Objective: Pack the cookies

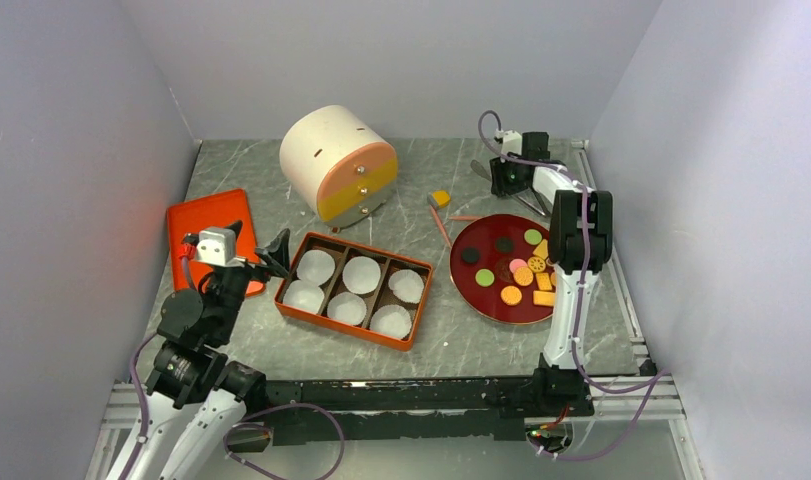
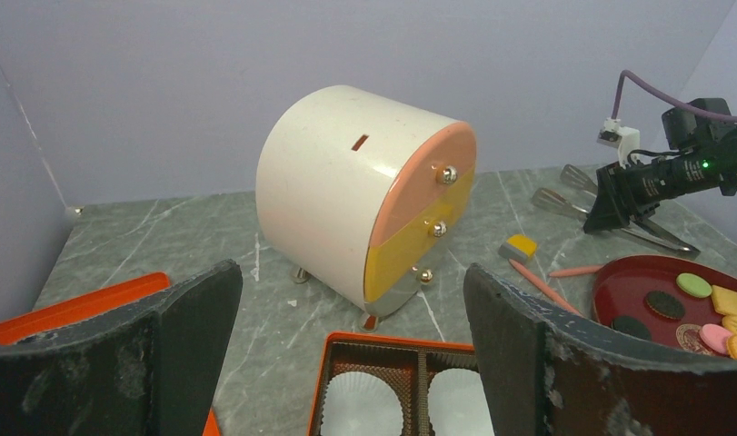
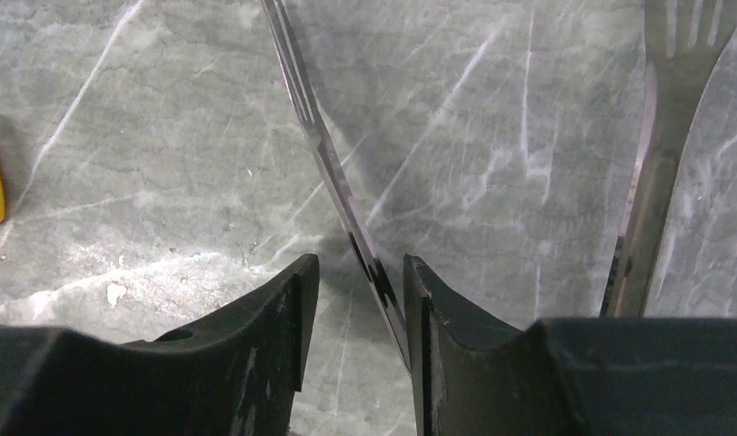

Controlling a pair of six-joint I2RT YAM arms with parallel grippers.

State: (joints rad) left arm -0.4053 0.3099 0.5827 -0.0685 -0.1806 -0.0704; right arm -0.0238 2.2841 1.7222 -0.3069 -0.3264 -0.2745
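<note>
surface: grey marble table point(image 1: 451, 345), lilac walls enclosing it
right gripper point(image 3: 360, 268): jaws standing a little apart, straddling one arm of the tongs point(image 3: 328, 163), not clamping it
left gripper point(image 2: 351, 272): jaws gaping wide, holding nothing
cookies point(image 1: 521, 275): lying on red plate point(image 1: 481, 303), behind right gripper toward its base
risk: gripping a single thin arm off-centre, tongs probably twisting or sliding out; other arm sitting outside the right finger, probably getting knocked
</note>
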